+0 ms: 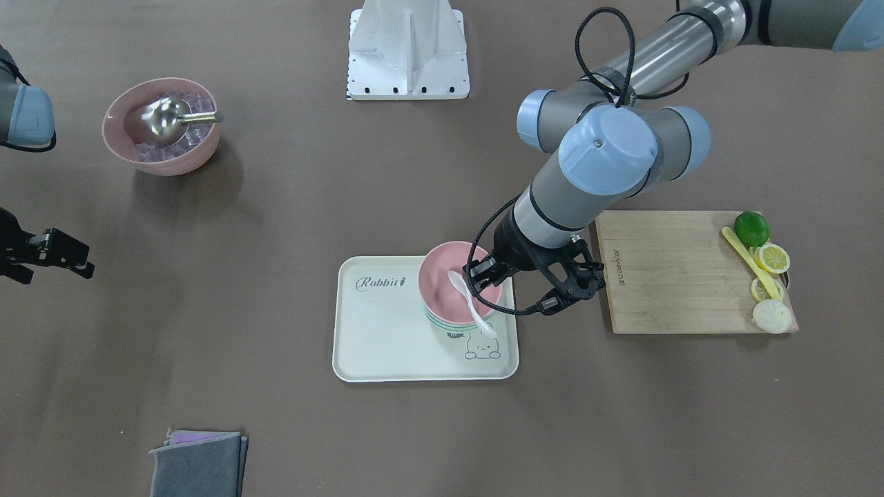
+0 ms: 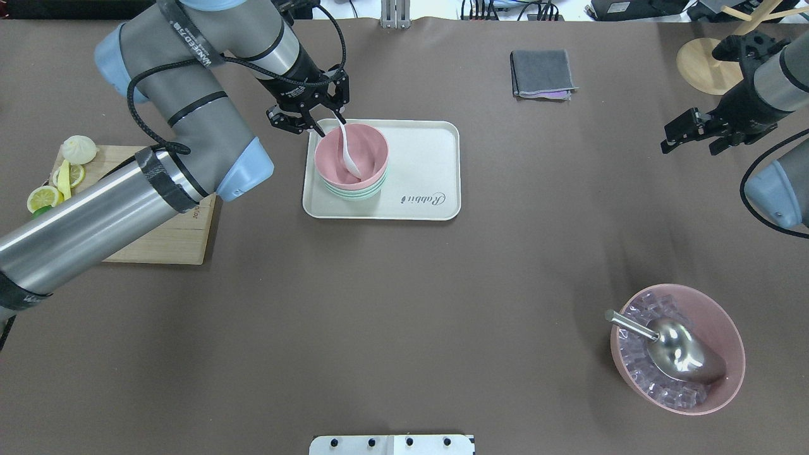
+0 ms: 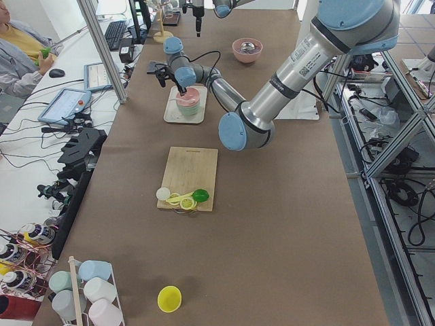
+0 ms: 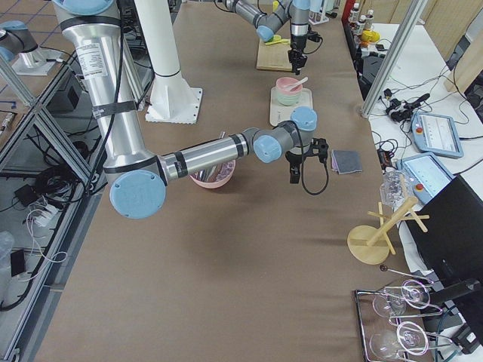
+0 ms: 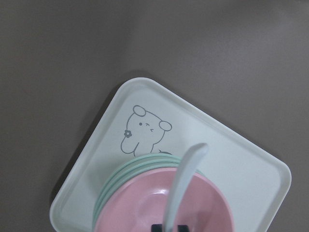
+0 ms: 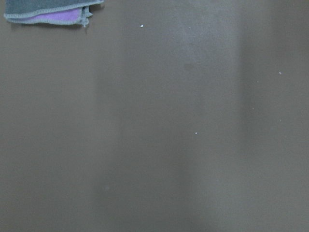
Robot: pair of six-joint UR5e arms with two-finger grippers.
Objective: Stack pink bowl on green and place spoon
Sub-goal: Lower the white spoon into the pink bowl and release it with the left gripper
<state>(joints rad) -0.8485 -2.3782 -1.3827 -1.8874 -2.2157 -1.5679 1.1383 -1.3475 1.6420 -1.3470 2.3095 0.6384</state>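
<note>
A pink bowl (image 1: pixel 435 286) (image 2: pixel 370 148) (image 5: pixel 145 210) sits nested on the green bowls (image 1: pixel 442 323) (image 2: pixel 351 193) (image 5: pixel 111 186) at the left end of a pale tray (image 1: pixel 380 331) (image 2: pixel 423 158) (image 5: pixel 231 145). A white spoon (image 1: pixel 473 307) (image 2: pixel 347 148) (image 5: pixel 186 174) lies in the pink bowl, its handle leaning over the rim by the tray's bear drawing. My left gripper (image 1: pixel 483 276) (image 2: pixel 328 126) (image 5: pixel 169 228) hovers just above the bowl, open, its fingertips either side of the spoon and clear of it. My right gripper (image 1: pixel 41 255) (image 2: pixel 686 133) hangs open and empty, far off over bare table.
A second pink bowl (image 1: pixel 200 155) (image 2: pixel 727 335) with ice cubes and a metal scoop stands near the robot's right side. A cutting board (image 1: pixel 677 276) (image 2: pixel 164 240) with lime and lemon pieces lies beside the tray. A grey cloth (image 1: pixel 200 466) (image 2: pixel 542 72) (image 6: pixel 48 12) lies beyond.
</note>
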